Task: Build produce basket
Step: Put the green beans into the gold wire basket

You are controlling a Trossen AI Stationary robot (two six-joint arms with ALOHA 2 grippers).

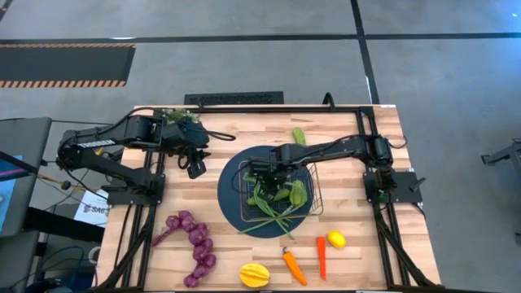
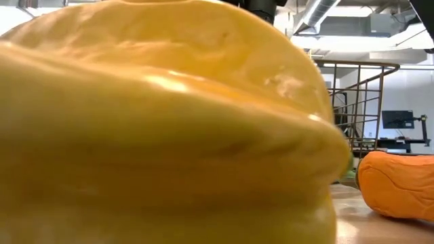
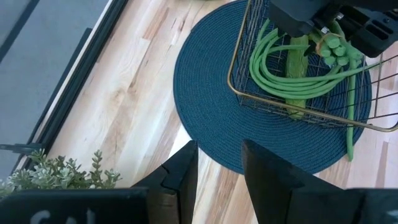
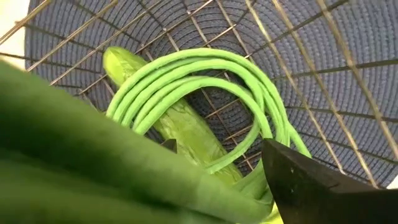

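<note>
worktop: wooden, carries everything. I'm placing it all off the basket.
blue mat: round, right under the basket, its rim showing except on the right.
basket: wire, sits right of the mat's middle, upright as far as I can tell.
right end effector: hangs low over the basket's far-left corner. A big green blur fills its own camera next to one dark finger, so it might be pinching a green piece, but honestly I can't tell whether it's gripping or let go.
left end effector: fingers spread, nothing in them, parked well off to the basket's left, just past the mat edge and near the potted plant.
red onion string: on the wood, front-left of the basket, well apart.
bean bundle: looped inside the basket, with loose ends poking over the front rim onto the mat.
cucumber: inside the basket, lying under the bean loop.
second cucumber: on the wood just behind the basket.
yellow ribbed fruit: front of the basket, at the worktop edge.
carrots: front, beside the yellow fruit.
lemon: front-right, near.
step, my guess: green stuff going in.
doing it well: I'd go down well inside the wire, keep the fingers clear of that bean loop, then lift straight up so no bean strands snag and drag the basket along.
</note>
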